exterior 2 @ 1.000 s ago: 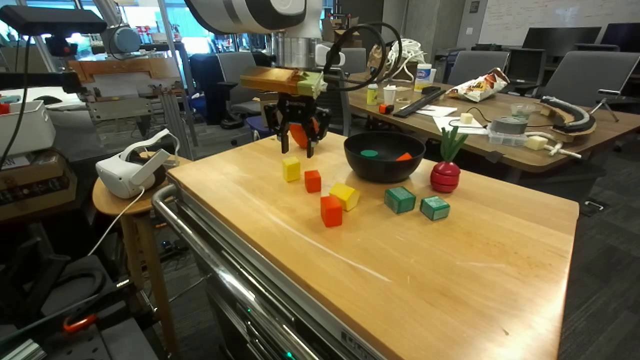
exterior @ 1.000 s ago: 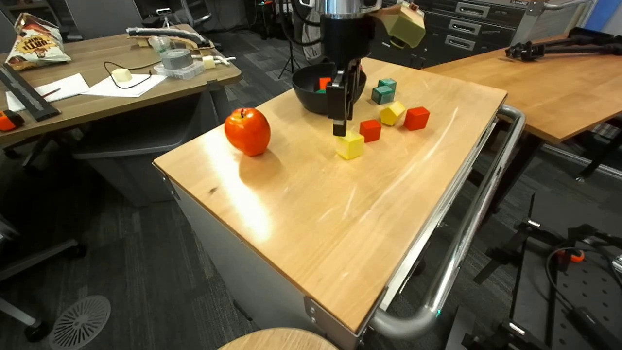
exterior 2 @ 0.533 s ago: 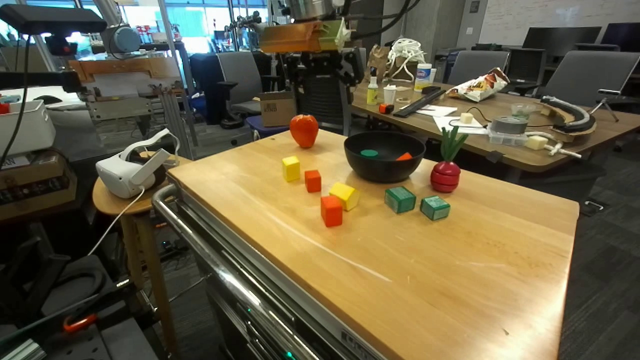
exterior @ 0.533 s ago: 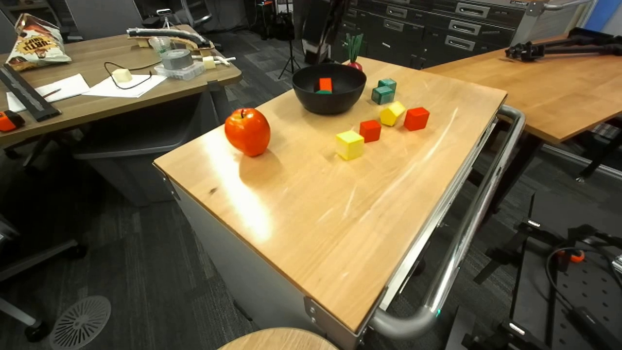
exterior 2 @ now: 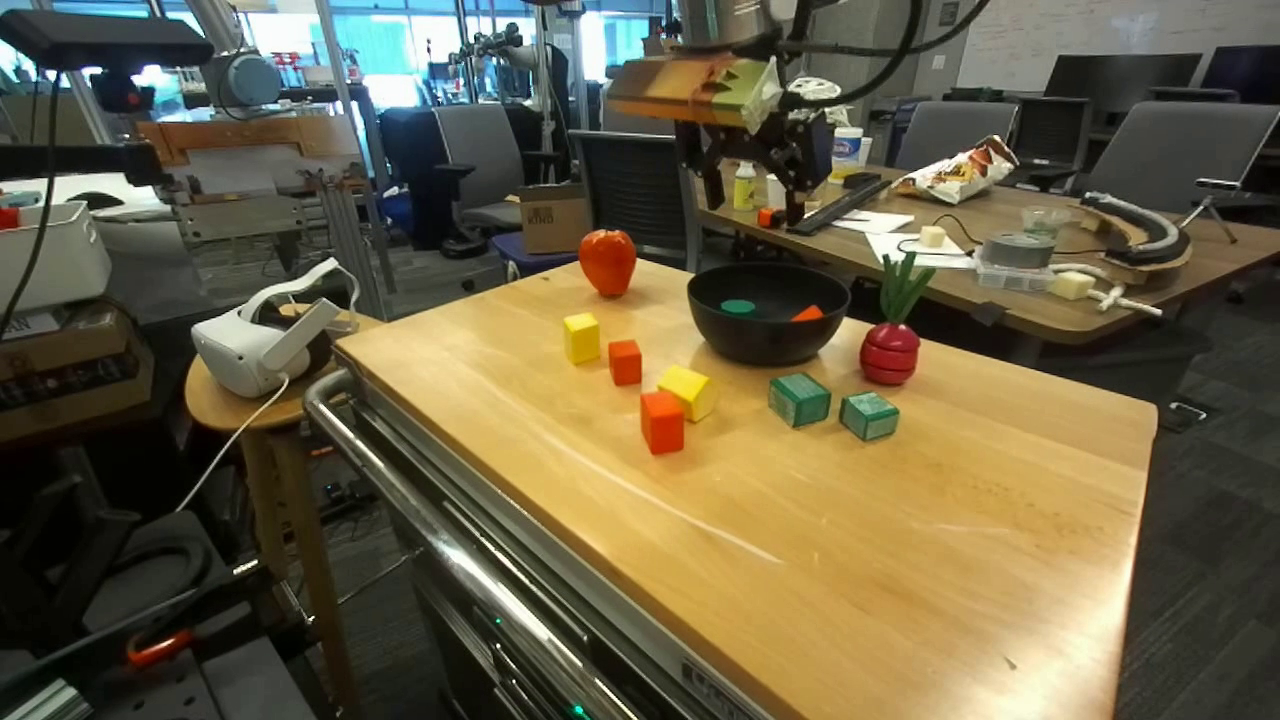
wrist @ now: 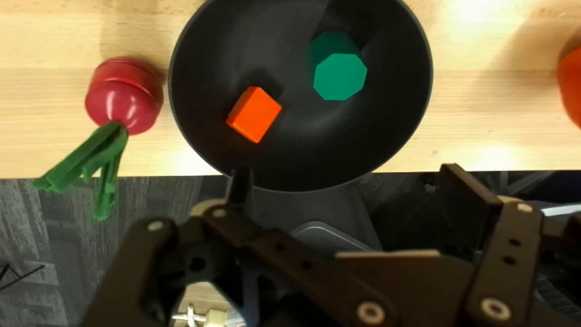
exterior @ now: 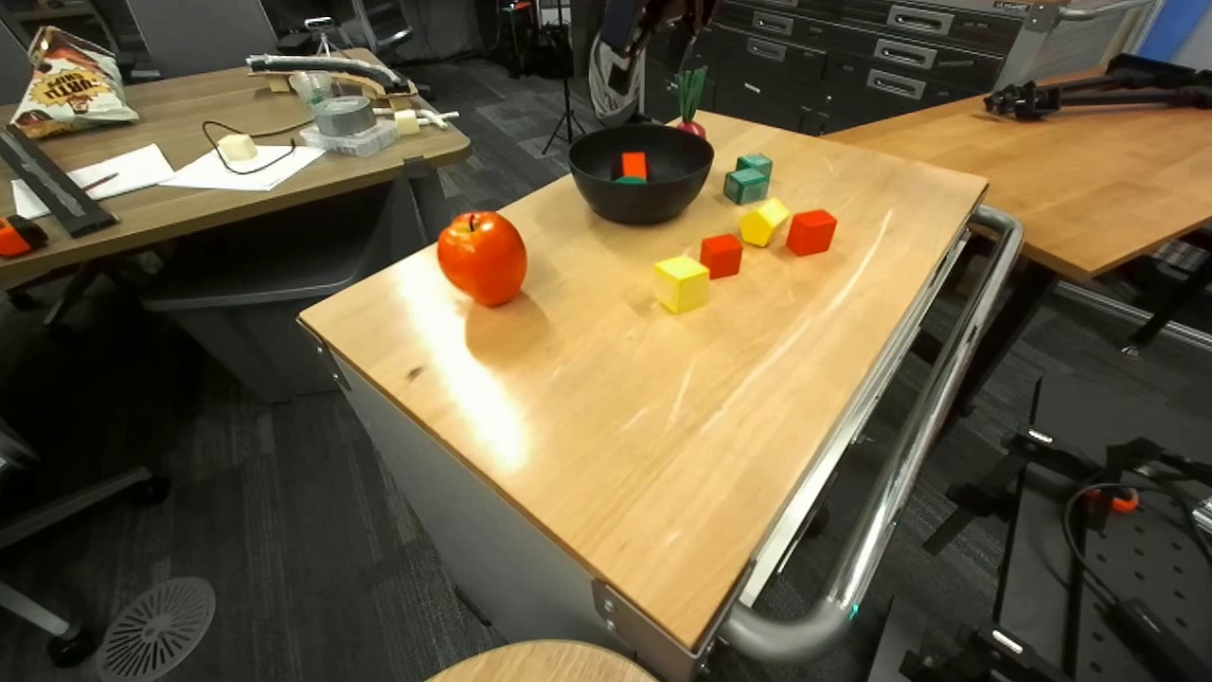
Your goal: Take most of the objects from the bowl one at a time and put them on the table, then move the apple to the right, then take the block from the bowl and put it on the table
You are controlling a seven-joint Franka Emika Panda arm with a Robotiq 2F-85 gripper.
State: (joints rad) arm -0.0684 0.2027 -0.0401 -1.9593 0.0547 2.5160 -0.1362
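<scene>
The black bowl (exterior 2: 770, 345) stands on the wooden table (exterior 2: 900, 560). Inside it lie a red-orange block (wrist: 255, 114) and a green eight-sided block (wrist: 340, 76), apart from each other. My gripper (exterior 2: 755, 203) hangs high above the bowl's level, jaws wide apart with nothing between them. In the wrist view the bowl is ahead of the fingertips. Several blocks rest on the table: a yellow cube (exterior: 682, 284), a small red one (exterior: 721, 256), a yellow five-sided one (exterior: 763, 223), another red one (exterior: 811, 232) and two green ones (exterior: 746, 185). The apple (exterior: 483, 258) sits near a table edge.
A toy radish (exterior 2: 890, 352) with green leaves stands close beside the bowl. A metal rail (exterior: 900, 474) runs along one table edge. A cluttered desk (exterior 2: 1040, 290) and a stool with a white headset (exterior 2: 255, 345) are nearby.
My gripper has risen from over the yellow cube and travelled toward the bowl's side, its jaws spreading wider. The blocks, the bowl and the apple have stayed in place.
</scene>
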